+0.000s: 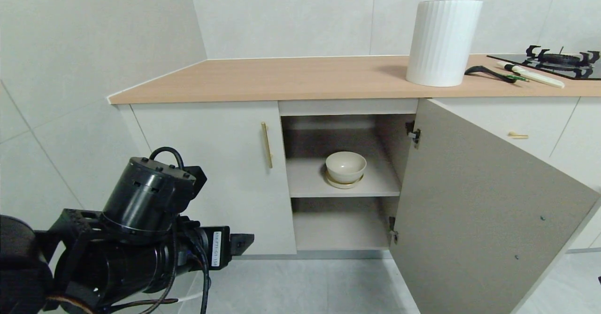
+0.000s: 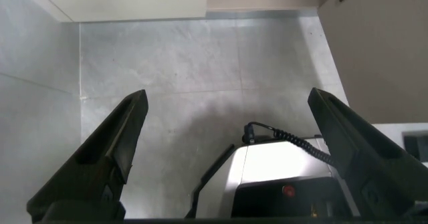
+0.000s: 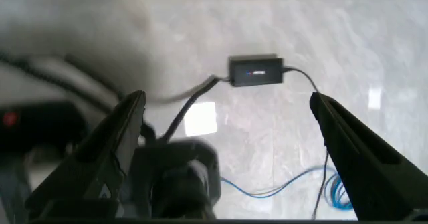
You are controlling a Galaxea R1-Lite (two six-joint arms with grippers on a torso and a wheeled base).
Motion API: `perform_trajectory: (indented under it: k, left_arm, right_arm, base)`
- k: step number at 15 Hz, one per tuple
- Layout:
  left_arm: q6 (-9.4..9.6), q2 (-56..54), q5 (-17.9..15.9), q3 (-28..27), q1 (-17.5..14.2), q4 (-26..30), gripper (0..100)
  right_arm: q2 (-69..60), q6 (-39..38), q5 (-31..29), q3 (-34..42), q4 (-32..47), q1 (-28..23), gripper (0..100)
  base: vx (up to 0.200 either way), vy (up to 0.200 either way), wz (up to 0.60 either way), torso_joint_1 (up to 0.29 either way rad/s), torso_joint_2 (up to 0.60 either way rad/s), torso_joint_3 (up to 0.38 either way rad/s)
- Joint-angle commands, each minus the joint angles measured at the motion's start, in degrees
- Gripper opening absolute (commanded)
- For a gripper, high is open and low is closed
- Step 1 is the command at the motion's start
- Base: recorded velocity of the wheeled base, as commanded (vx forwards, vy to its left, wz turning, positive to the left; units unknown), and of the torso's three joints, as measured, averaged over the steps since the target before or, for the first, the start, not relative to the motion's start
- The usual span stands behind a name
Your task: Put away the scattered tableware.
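Cream bowl (image 1: 346,166) on its saucer (image 1: 342,183) stands stored mid-way along the upper cabinet shelf (image 1: 305,182). Utensils (image 1: 535,76) at the surface's (image 1: 281,77) right end appear not yet put away. Left gripper (image 2: 226,100) and right gripper (image 3: 227,100) are spread and empty.

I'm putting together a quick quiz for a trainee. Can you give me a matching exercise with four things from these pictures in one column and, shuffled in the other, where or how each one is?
Things
1. bowl
2. white ribbed container
3. right-hand cupboard door
4. left gripper

Place or state
A. swung wide on its hinges
B. standing on the countertop
C. on the upper shelf inside the cupboard
D. open and empty

Pairs: 1-C, 2-B, 3-A, 4-D
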State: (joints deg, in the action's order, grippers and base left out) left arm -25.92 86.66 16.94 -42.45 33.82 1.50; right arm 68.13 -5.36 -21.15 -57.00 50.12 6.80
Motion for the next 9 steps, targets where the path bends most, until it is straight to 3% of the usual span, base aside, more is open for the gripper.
perform_trajectory:
  k: [1, 5, 9]
  left_arm:
    - [-0.1, 0.1, 0.0, 0.0, 0.0, 0.0, 100]
    - [-0.01, 0.1, 0.0, 0.0, 0.0, 0.0, 100]
    - [-0.1, 0.1, 0.0, 0.0, 0.0, 0.0, 100]
  right_arm:
    - [3.8, 0.5, -0.3, -0.1, -4.4, -6.8, 100]
    - [10.4, 0.3, 0.6, 0.3, -14.3, -13.7, 100]
    - [13.9, -0.7, 4.4, 0.1, -19.4, -14.7, 100]
  base:
    - [0.0, 0.0, 0.0, 0.0, 0.0, 0.0]
    - [0.0, 0.0, 0.0, 0.0, 0.0, 0.0]
    - [0.0, 0.0, 0.0, 0.0, 0.0, 0.0]
